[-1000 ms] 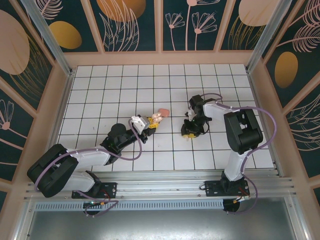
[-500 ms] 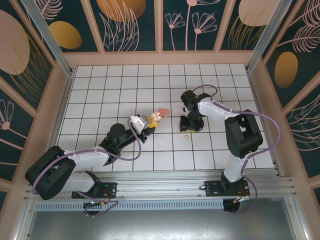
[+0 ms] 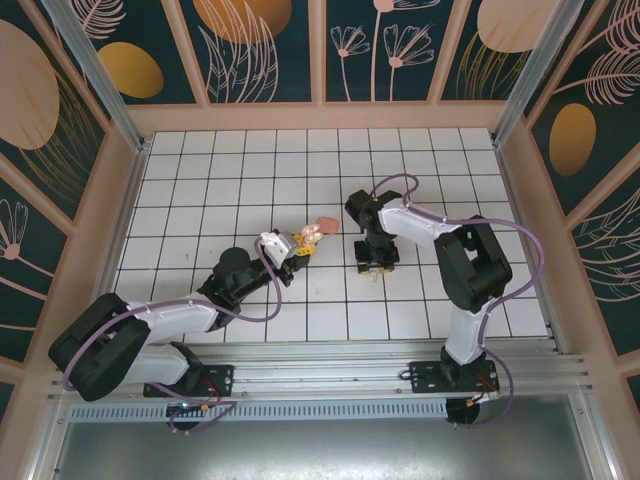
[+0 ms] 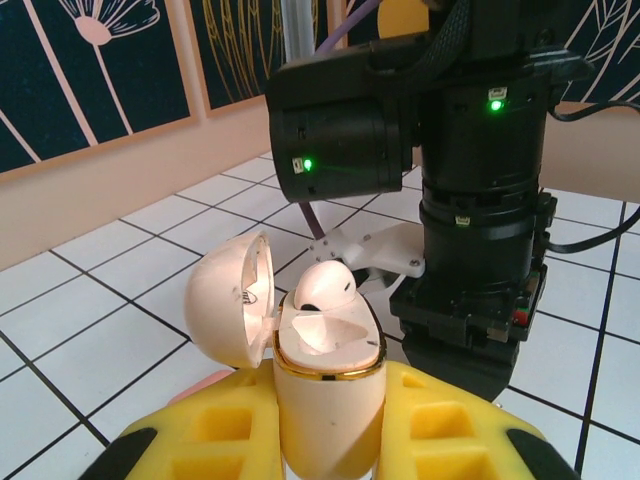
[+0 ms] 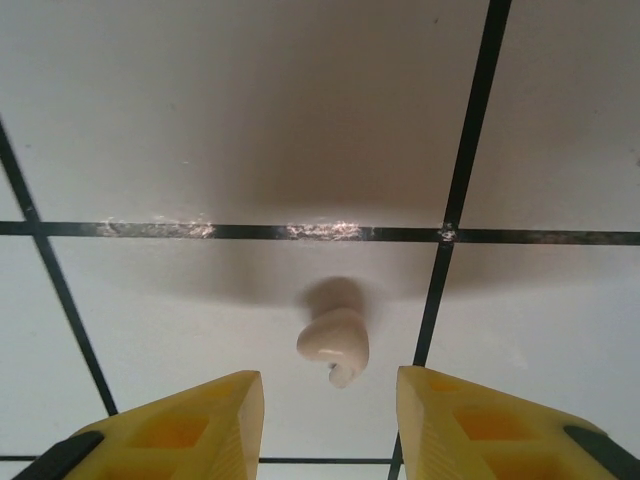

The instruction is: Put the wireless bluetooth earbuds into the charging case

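My left gripper (image 3: 303, 243) is shut on the charging case (image 4: 328, 400), holding it upright between yellow fingers (image 4: 200, 440). The lid (image 4: 228, 298) hangs open to the left. One of the earbuds (image 4: 322, 288) sits in the far well, and the near well is bare. A second earbud (image 5: 335, 345) lies on a white tile. My right gripper (image 5: 330, 400) points down at it, open, one yellow finger on each side and neither touching it. In the top view the right gripper (image 3: 372, 264) stands a tile or so right of the case (image 3: 312, 232).
A small pink object (image 3: 325, 221) lies on the tiles just behind the case. The right arm's black wrist (image 4: 470, 200) stands close behind the case in the left wrist view. Low peach walls (image 3: 320, 118) ring the tiled floor (image 3: 220, 190).
The right arm has swung left towards the case, and its gripper now hangs over the loose earbud, which lay uncovered half a second ago. The left arm and case have stayed put.
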